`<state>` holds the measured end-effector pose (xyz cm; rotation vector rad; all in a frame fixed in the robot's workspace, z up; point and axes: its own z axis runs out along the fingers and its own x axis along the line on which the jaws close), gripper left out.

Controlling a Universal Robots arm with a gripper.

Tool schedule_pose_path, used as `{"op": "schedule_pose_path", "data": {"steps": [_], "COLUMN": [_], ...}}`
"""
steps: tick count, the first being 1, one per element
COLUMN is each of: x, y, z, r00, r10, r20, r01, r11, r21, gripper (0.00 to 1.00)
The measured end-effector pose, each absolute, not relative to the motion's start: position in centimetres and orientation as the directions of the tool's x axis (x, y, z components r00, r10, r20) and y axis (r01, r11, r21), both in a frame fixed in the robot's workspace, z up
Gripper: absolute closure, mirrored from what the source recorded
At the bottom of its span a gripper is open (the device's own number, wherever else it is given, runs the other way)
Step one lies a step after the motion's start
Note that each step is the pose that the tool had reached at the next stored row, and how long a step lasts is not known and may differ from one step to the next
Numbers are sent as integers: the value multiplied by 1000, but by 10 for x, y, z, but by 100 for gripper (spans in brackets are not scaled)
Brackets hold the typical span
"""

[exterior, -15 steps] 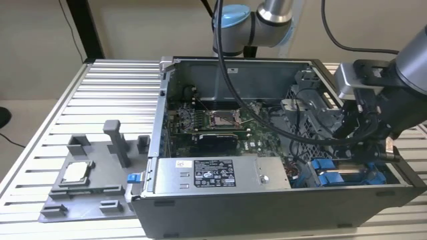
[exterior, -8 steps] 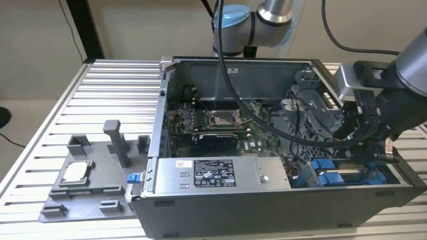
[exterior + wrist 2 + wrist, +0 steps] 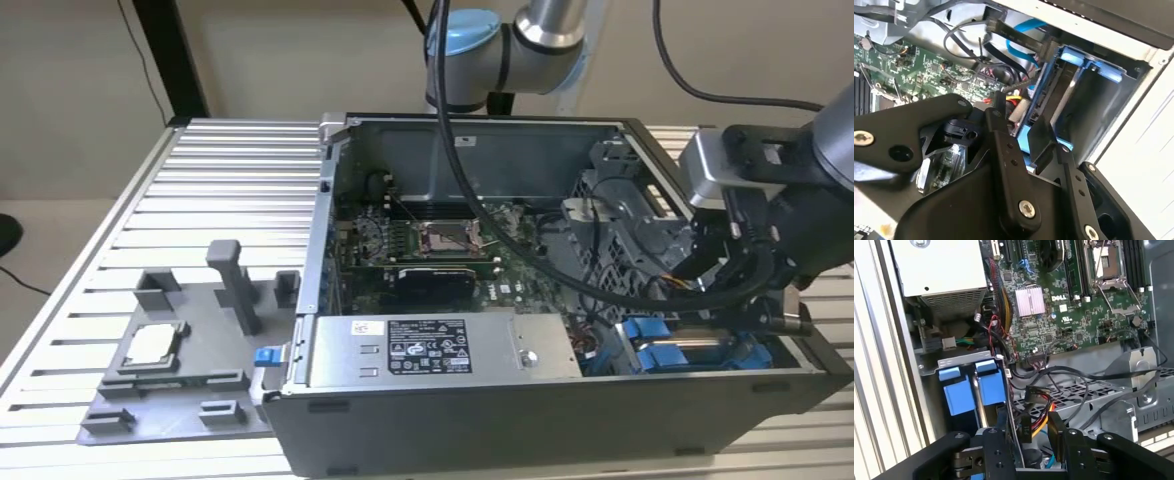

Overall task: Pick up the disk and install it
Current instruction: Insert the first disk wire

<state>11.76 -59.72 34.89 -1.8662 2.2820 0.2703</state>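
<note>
The disk (image 3: 991,387), with its blue plastic frame, stands on edge in the drive bay at the case's front corner, on the exterior view's right (image 3: 661,355). In the second wrist view its grey side and blue frame (image 3: 1064,95) sit inside the metal bay. My gripper (image 3: 727,305) hangs just above that bay. In both wrist views its black fingers (image 3: 1001,135) are spread apart, with blue frame and cables showing between them. The gripper (image 3: 1029,432) is open and grips nothing.
The open computer case (image 3: 334,200) lies on a slatted metal table. Inside are the motherboard (image 3: 427,240), a grey power supply box (image 3: 427,350) and loose cables (image 3: 1039,415) beside the bay. A grey fixture (image 3: 174,390) holding a small silver chip (image 3: 154,345) lies on the exterior view's left.
</note>
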Motion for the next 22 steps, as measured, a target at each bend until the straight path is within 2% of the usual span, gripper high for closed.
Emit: {"op": "schedule_pose_path", "data": {"steps": [14,22], "x": [118,118], "y": [-594,-593], "z": [346,344], "r00": [-195,-191], "r10": [-947,-941], "r20": [-255,-280], "r01": [-981,-981], "r11": [195,195], "r21": [24,14], "gripper": [0,0]}}
